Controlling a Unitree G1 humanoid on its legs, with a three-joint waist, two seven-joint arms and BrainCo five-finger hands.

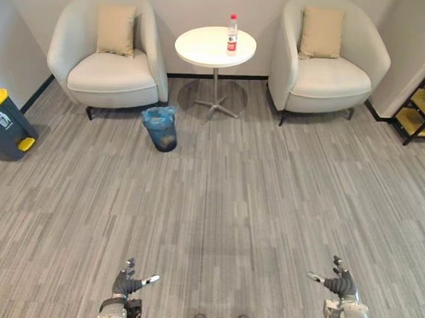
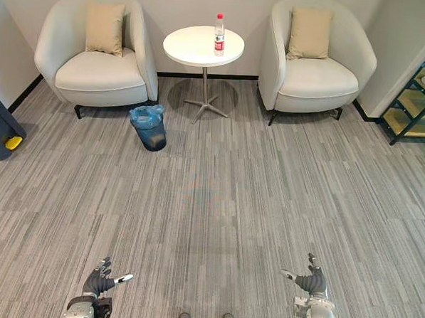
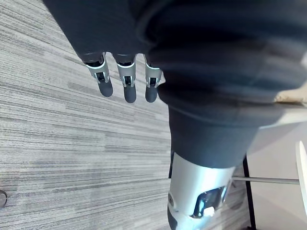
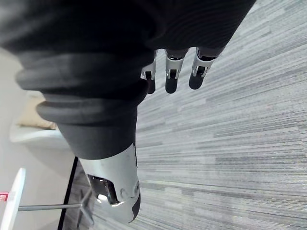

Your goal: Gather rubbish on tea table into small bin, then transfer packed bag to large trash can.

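A plastic bottle (image 1: 232, 34) with a red label and cap stands upright on the round white tea table (image 1: 204, 46) at the far side of the room. A small bin (image 1: 161, 128) lined with a blue bag sits on the carpet left of the table's foot. The large dark trash can (image 1: 5, 123) with a yellow lid stands by the left wall. My left hand (image 1: 127, 285) and right hand (image 1: 341, 285) hang low near me, far from the table. Both are open with relaxed fingers (image 3: 125, 81) over bare carpet and hold nothing.
Two white armchairs (image 1: 107, 61) (image 1: 331, 65), each with a beige cushion, flank the table. A black and yellow shelf (image 1: 421, 113) stands at the right wall. Wide grey carpet (image 1: 217, 202) lies between me and the table.
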